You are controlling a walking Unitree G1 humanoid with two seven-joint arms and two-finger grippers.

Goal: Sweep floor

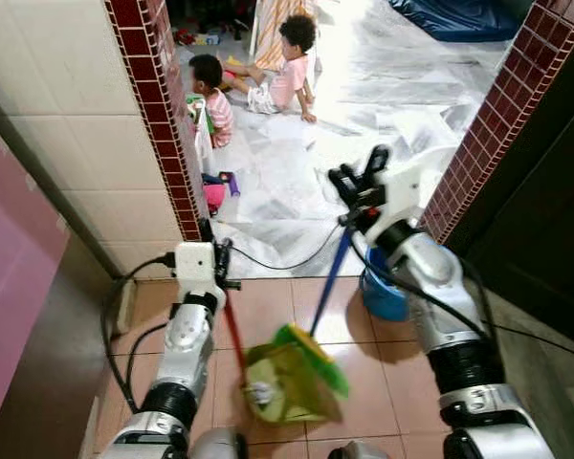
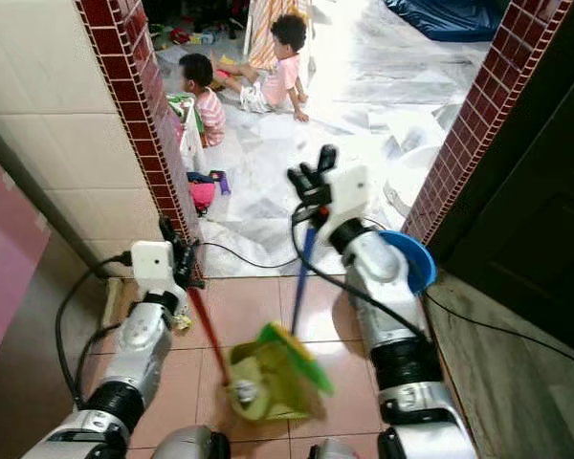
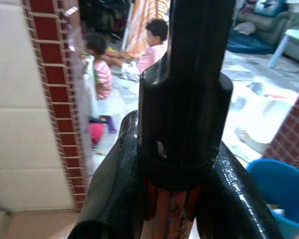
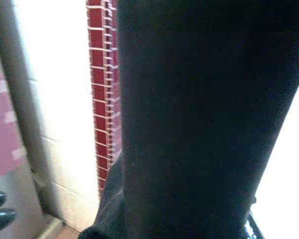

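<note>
My left gripper (image 1: 217, 260) is shut on the top of a red handle (image 1: 234, 330) that runs down to a yellow-green dustpan (image 1: 285, 390) on the tan floor tiles. A white scrap (image 1: 260, 392) lies in the pan. In the left wrist view, black fingers (image 3: 112, 189) clamp the handle's black cap (image 3: 184, 114). My right gripper (image 1: 359, 184) is shut on a blue broom handle (image 1: 330, 277). Its green head (image 1: 318, 352) rests at the dustpan's far edge. A dark handle (image 4: 199, 119) crosses the right wrist view close up.
Two children (image 1: 258, 81) sit on the white floor past the doorway, with toys (image 1: 218, 186) by the left brick pillar (image 1: 163, 115). A blue bucket (image 1: 383, 295) stands by the right brick pillar (image 1: 497, 124). A black cable (image 1: 277, 263) crosses the threshold.
</note>
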